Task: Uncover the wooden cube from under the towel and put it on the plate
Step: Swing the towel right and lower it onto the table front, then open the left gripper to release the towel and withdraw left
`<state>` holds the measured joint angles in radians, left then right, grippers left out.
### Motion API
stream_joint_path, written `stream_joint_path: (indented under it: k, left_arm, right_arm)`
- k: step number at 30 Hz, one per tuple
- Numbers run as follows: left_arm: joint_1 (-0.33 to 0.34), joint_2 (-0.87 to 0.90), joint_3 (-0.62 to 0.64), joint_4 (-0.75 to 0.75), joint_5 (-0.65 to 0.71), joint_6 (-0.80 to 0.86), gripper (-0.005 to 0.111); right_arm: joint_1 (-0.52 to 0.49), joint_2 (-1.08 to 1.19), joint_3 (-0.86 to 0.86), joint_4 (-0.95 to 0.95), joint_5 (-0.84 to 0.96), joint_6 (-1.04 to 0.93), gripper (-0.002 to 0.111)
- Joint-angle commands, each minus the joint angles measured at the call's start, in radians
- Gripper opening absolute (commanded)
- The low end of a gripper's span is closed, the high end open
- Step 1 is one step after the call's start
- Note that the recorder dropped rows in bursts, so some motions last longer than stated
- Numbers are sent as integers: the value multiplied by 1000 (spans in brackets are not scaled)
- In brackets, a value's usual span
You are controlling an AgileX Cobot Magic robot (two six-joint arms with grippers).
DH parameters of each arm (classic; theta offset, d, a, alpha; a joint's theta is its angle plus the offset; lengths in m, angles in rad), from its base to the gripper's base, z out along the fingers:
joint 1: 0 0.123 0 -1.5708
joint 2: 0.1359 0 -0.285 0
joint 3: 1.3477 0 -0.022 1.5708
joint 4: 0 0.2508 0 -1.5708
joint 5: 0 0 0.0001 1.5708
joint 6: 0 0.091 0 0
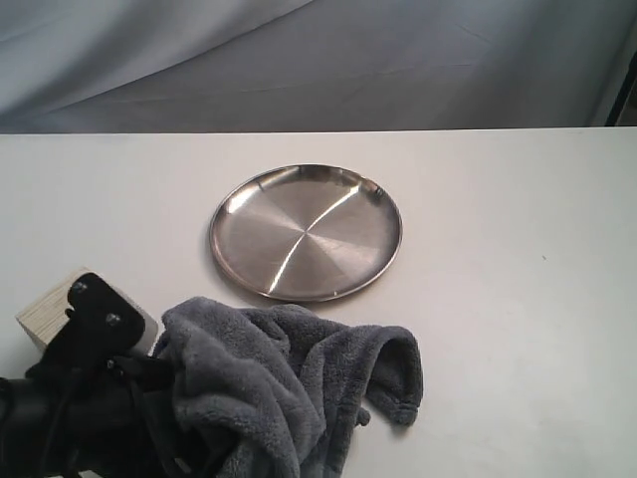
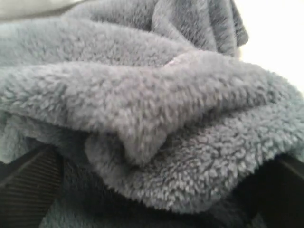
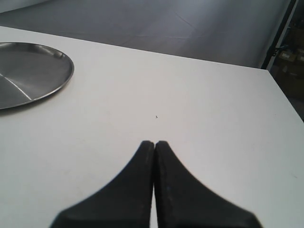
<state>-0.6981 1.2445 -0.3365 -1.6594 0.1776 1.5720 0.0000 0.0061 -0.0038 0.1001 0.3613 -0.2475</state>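
The wooden cube point(image 1: 48, 312) stands uncovered at the table's left, half hidden behind my left arm. The grey towel point(image 1: 284, 383) lies bunched in front of the steel plate point(image 1: 306, 232), which holds nothing. My left gripper point(image 2: 156, 189) reaches into the towel's left side. Its fingers point(image 2: 26, 187) stand wide apart, open, with loose folds of the towel point(image 2: 142, 95) lying between them. My right gripper point(image 3: 154, 143) is shut on nothing and hovers over bare table to the right of the plate point(image 3: 28, 71). It does not show in the exterior view.
The white table point(image 1: 518, 299) ends at a far edge in front of a grey cloth backdrop point(image 1: 348, 60). In the right wrist view, the table's right edge point(image 3: 285, 109) borders dark shelving.
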Motion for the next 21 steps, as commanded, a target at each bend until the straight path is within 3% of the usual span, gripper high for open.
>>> stream_joint_path:
  k: [1, 8, 12, 17, 21]
  left_arm:
    - [-4, -133, 10, 52, 11, -66, 96]
    - [-4, -315, 12, 435, 45, -493, 96]
    - [-4, -342, 12, 673, 48, -743, 87]
    - [-4, -320, 5, 675, -94, -759, 57]
    - [-4, -239, -5, 675, -129, -755, 30]
  right_arm:
    - [1, -6, 4, 5, -4, -3, 0]
    - [1, -6, 4, 5, -4, -3, 0]
    - [1, -6, 4, 5, -4, -3, 0]
    - [1, -6, 4, 5, -4, -3, 0]
    - [1, -6, 4, 5, -4, -3, 0]
